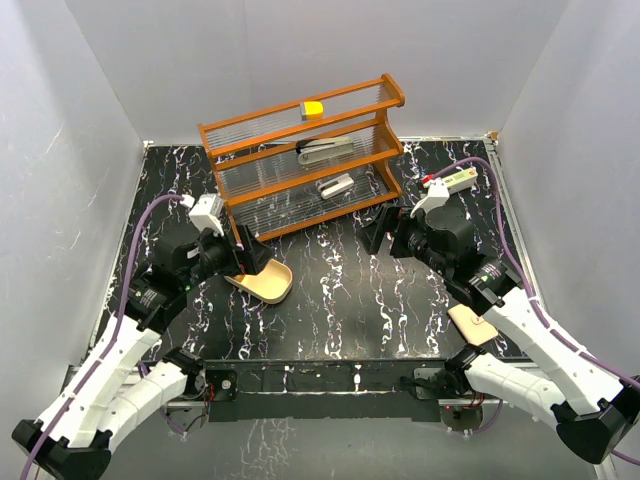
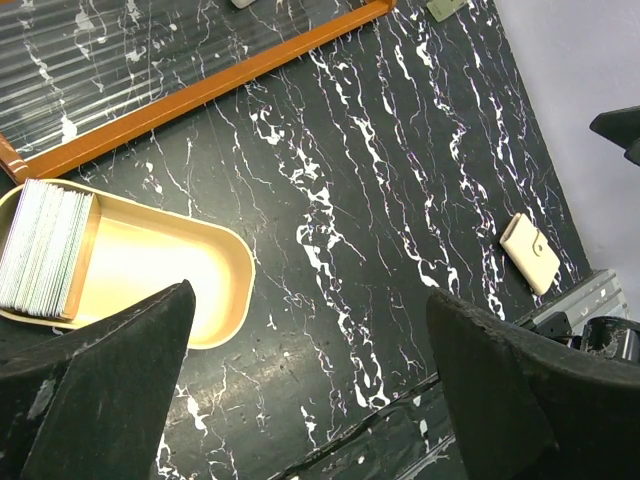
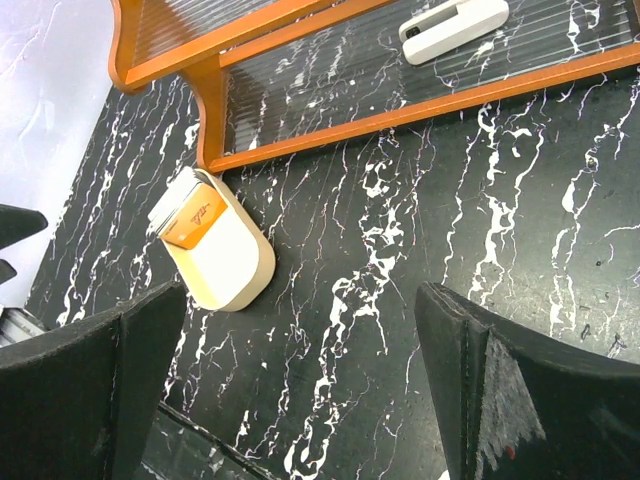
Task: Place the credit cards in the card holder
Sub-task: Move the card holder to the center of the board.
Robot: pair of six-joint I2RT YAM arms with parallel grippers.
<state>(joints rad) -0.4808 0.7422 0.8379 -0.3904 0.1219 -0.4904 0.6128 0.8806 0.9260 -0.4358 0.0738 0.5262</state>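
Tan card holder lies left of table centre, just before the wooden rack. Credit cards stand stacked at its rack-side end; no loose card visible. Left gripper and right gripper gape wide, empty. Task judged complete.

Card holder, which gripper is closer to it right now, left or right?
Left. The left gripper hangs at the card holder's left end, overlapping it from above; the right gripper sits well off to its right.
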